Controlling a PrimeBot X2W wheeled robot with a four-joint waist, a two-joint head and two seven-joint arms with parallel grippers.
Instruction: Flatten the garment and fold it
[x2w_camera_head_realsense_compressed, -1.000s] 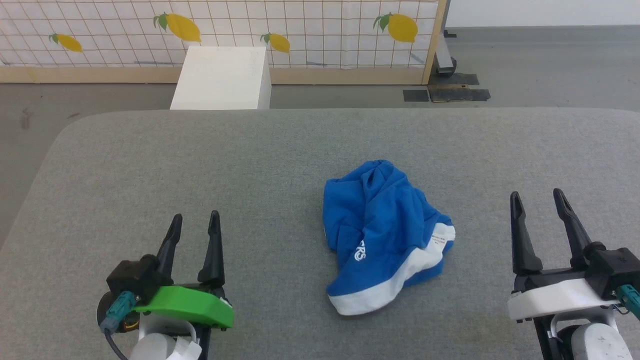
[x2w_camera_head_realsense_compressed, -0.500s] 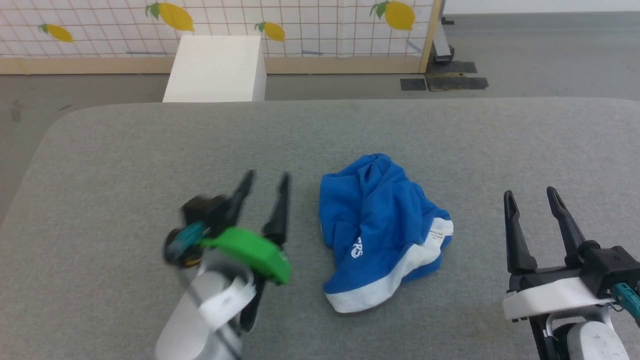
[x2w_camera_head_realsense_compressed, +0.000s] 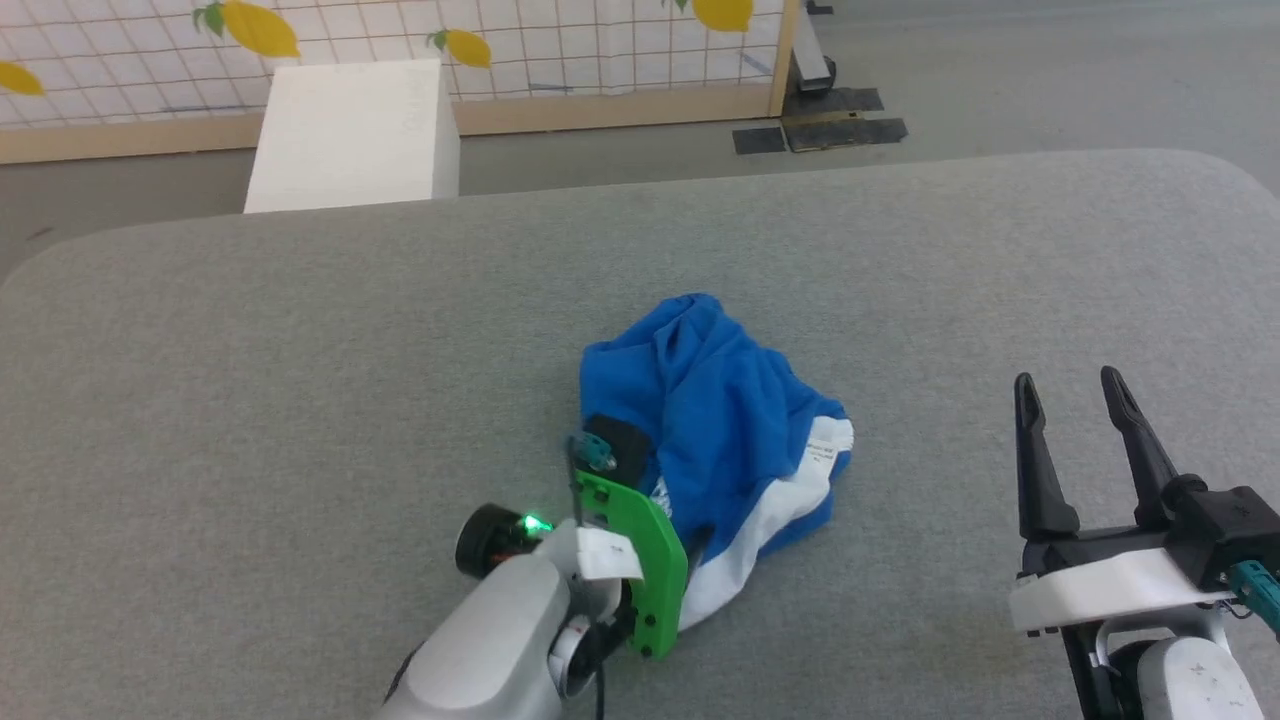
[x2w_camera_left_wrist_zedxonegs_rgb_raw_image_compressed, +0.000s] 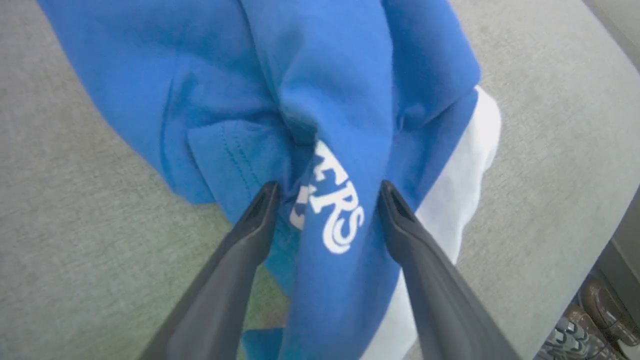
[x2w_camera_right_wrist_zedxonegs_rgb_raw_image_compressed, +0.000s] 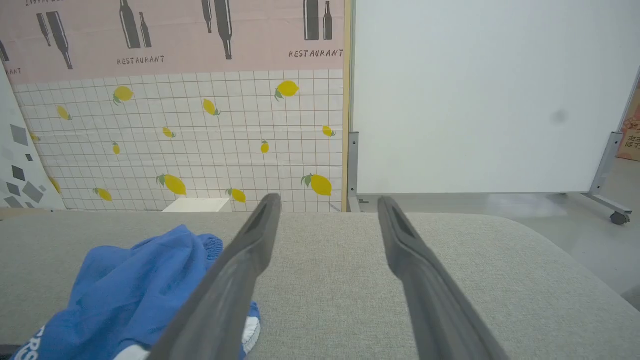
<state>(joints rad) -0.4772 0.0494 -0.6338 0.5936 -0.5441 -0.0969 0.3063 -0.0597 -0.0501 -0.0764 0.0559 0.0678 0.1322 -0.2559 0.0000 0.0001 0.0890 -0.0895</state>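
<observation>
The crumpled bright blue athletic shorts (x2w_camera_head_realsense_compressed: 700, 420) with white trim are heaped mid-way on the grey fabric-covered table (x2w_camera_head_realsense_compressed: 300, 350), elongated roughly far-to-near. A printed fold is straddled by the 2 spread fingers of the left gripper (x2w_camera_left_wrist_zedxonegs_rgb_raw_image_compressed: 325, 192), the nearer one; cloth is touched, nothing pinched. The right gripper (x2w_camera_head_realsense_compressed: 1070, 385) is seen well apart, spread and empty.

garment (x2w_camera_left_wrist_zedxonegs_rgb_raw_image_compressed: 320, 100) print: only ERS legible, rest folded under | shoes (x2w_camera_left_wrist_zedxonegs_rgb_raw_image_compressed: 600, 306): cropped
</observation>
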